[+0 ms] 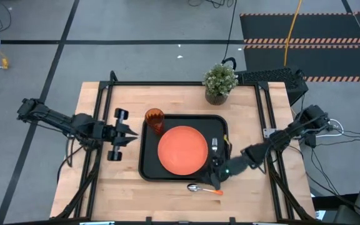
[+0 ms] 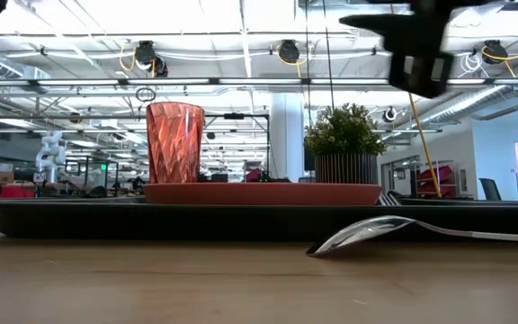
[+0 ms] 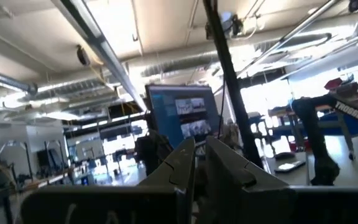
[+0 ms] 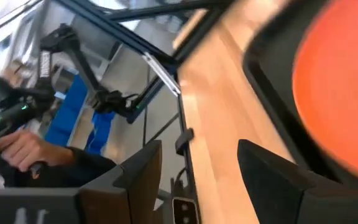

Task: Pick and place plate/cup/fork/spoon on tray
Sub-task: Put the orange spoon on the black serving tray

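Orange plate (image 1: 182, 150), upright amber cup (image 1: 154, 120), fork (image 1: 215, 145) on black tray (image 1: 147, 164); spoon (image 1: 204, 188) just outside.

You have one black tray (image 1: 147, 164) on the table, and on it one orange plate (image 1: 182, 150), one amber cup (image 1: 154, 120) and one fork (image 1: 215, 145). There is one spoon (image 1: 204, 188) on the wood just beside the tray. You can count also one potted plant (image 1: 220, 82) and two robot arms, each with one gripper.
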